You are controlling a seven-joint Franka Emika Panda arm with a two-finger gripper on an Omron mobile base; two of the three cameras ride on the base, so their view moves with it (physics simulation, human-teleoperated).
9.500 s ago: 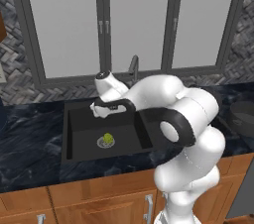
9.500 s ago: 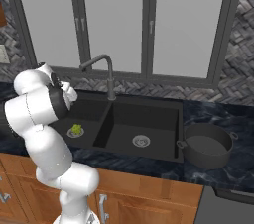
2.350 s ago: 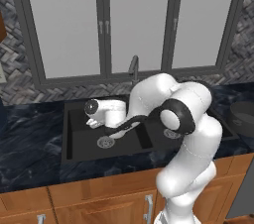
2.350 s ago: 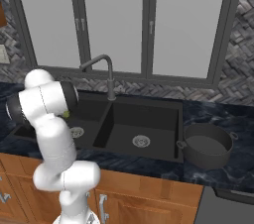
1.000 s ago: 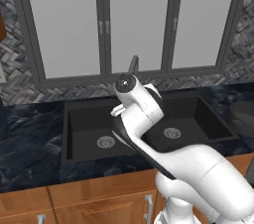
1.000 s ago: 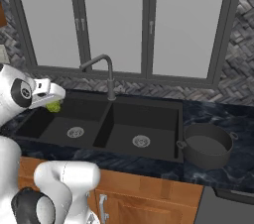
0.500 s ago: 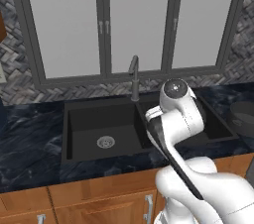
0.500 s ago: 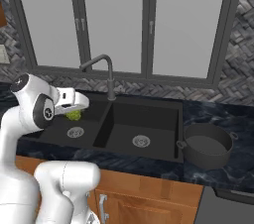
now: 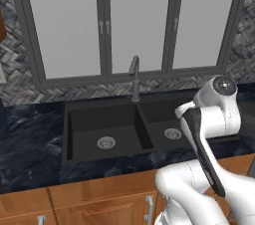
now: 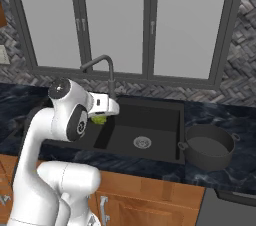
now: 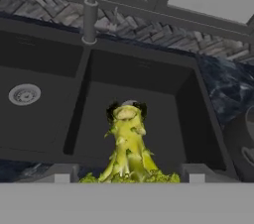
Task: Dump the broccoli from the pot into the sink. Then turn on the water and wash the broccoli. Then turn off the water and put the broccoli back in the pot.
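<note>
Broccoli (image 10: 100, 118) hung clamped in the gripper (image 10: 106, 111) over the sink (image 10: 145, 124), well short of the pot (image 10: 209, 146); a slip would drop it.

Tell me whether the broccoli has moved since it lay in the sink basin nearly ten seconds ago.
Yes. The broccoli has left the floor of the left basin of the sink: it now hangs in the gripper above the divider, carried right, toward the pot.

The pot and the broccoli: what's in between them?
In the right base view, the sink's right basin lies between the broccoli and the pot.
</note>
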